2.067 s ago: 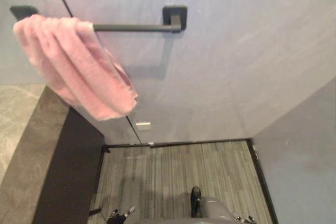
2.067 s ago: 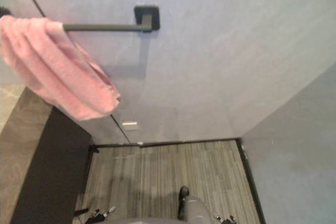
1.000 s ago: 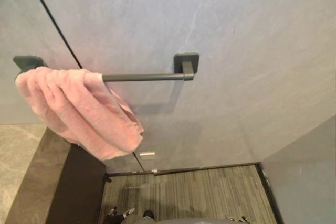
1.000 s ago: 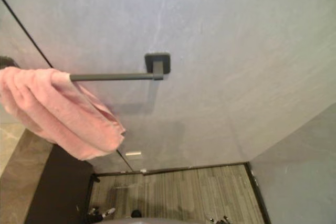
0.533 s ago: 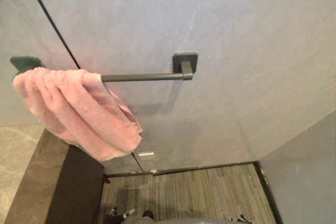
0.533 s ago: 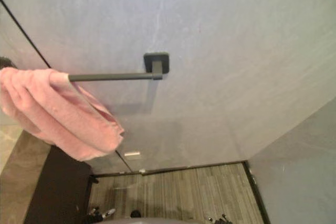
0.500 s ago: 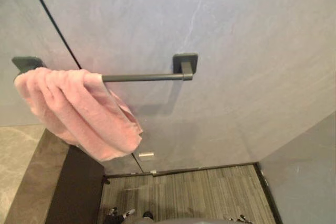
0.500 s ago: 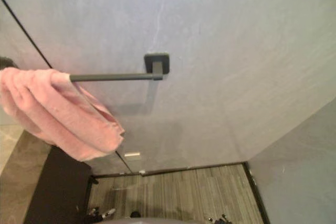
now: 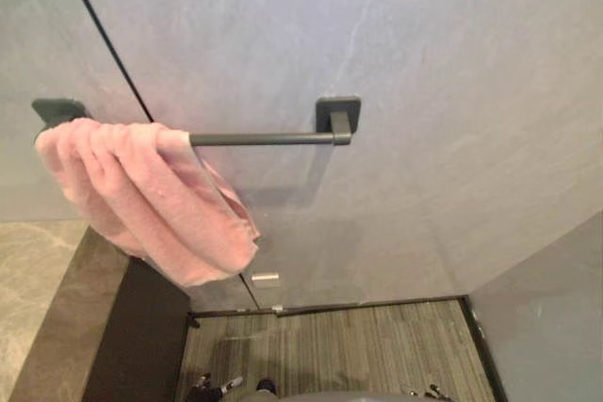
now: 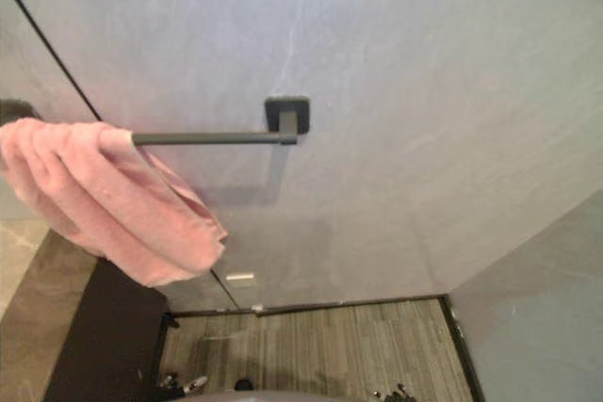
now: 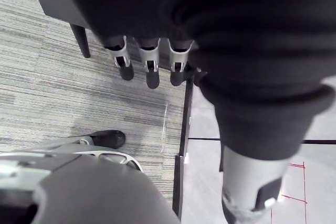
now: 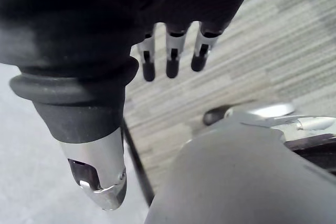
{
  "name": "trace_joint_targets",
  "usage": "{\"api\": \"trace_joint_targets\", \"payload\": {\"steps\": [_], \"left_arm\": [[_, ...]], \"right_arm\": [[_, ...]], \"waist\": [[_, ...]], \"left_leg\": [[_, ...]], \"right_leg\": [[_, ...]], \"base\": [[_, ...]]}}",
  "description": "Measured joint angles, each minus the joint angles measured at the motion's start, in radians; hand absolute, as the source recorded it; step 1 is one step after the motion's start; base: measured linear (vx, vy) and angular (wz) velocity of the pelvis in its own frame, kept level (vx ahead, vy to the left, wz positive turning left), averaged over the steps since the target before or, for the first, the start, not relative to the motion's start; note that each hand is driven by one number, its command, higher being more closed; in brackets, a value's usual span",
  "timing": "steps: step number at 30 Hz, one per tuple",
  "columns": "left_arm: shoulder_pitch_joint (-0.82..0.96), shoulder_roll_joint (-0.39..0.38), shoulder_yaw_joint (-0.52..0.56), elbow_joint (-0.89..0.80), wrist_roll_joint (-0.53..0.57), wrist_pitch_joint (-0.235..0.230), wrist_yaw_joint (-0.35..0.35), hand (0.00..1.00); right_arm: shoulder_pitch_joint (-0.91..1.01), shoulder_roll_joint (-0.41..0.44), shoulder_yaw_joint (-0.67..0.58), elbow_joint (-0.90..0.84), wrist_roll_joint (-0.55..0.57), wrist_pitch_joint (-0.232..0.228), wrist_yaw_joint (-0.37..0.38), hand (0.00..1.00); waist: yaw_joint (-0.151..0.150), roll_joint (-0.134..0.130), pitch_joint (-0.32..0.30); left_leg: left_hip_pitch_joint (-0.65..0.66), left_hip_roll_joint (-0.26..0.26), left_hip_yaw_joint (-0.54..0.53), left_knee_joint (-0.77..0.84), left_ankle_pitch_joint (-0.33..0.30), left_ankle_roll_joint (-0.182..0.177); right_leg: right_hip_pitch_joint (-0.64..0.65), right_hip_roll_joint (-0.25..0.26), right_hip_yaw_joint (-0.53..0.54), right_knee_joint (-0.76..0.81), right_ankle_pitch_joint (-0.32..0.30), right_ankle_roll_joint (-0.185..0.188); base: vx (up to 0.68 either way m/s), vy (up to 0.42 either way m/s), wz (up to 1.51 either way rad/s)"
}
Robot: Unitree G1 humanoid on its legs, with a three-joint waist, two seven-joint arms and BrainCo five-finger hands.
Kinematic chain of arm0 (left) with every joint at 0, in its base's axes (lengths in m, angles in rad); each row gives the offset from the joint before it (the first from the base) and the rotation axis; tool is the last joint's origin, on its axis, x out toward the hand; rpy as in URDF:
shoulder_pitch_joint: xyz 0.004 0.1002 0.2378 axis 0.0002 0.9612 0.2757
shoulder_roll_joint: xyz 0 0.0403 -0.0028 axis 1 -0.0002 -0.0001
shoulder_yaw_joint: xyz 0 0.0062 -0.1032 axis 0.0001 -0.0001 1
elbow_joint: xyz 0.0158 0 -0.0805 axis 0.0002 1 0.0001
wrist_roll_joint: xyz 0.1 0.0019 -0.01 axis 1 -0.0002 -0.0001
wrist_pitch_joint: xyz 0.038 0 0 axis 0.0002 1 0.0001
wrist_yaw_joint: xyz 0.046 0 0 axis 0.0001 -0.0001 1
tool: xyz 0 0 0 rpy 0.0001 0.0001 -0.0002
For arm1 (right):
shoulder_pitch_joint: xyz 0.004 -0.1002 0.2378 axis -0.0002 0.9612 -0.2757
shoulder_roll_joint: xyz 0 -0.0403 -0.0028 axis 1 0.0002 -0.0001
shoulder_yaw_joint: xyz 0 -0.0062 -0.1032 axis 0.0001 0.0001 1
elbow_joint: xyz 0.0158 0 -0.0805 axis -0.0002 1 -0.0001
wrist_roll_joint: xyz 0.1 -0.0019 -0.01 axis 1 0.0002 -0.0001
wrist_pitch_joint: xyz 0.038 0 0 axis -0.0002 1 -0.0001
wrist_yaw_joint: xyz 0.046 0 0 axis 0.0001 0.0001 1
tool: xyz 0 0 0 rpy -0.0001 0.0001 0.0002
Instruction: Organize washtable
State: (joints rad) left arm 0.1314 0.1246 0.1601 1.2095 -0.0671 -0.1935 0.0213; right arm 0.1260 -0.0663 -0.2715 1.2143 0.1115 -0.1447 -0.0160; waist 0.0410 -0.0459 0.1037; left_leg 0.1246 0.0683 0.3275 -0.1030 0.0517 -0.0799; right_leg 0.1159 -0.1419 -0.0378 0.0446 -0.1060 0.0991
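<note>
A pink towel hangs bunched over the left end of a dark wall rail, also seen as the towel in the right eye view. The rail's right half is bare. My left hand hangs down beside me above the striped floor, fingers straight, holding nothing. In the same way my right hand points down at the floor, open and empty. Both are far below the towel.
A grey stone counter with a dark side panel stands at the left under the towel. Striped carpet floor lies ahead, closed in by the grey back wall and a wall at the right.
The camera has tilted upward and drifted slightly, so the whole picture has shifted. The towel stays on the rail as before, and both hands remain hanging.
</note>
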Motion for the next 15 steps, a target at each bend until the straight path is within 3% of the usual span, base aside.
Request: {"api": "trace_joint_targets", "payload": {"steps": [12, 15], "left_arm": [[0.001, -0.005, 0.007, -0.001, -0.006, -0.001, 0.007, 0.0], [0.008, -0.015, 0.008, -0.032, -0.041, -0.013, 0.046, 0.0]], "right_arm": [[-0.002, 0.006, -0.087, 0.017, 0.047, 0.0, 0.019, 0.0], [-0.003, 0.012, -0.114, 0.017, 0.083, -0.003, 0.018, 0.0]], "waist": [[-0.001, 0.009, -0.005], [0.0, 0.012, -0.005]], "left_leg": [[-0.028, -0.003, -0.046, 0.007, 0.001, 0.001], [-0.044, -0.008, -0.083, 0.007, 0.011, 0.006]], "right_leg": [[0.003, -0.002, -0.049, -0.014, 0.003, 0.002], [0.007, -0.006, -0.089, -0.013, 0.003, 0.002]], "base": [[0.01, -0.014, 0.09], [-0.03, -0.012, 0.31]]}}
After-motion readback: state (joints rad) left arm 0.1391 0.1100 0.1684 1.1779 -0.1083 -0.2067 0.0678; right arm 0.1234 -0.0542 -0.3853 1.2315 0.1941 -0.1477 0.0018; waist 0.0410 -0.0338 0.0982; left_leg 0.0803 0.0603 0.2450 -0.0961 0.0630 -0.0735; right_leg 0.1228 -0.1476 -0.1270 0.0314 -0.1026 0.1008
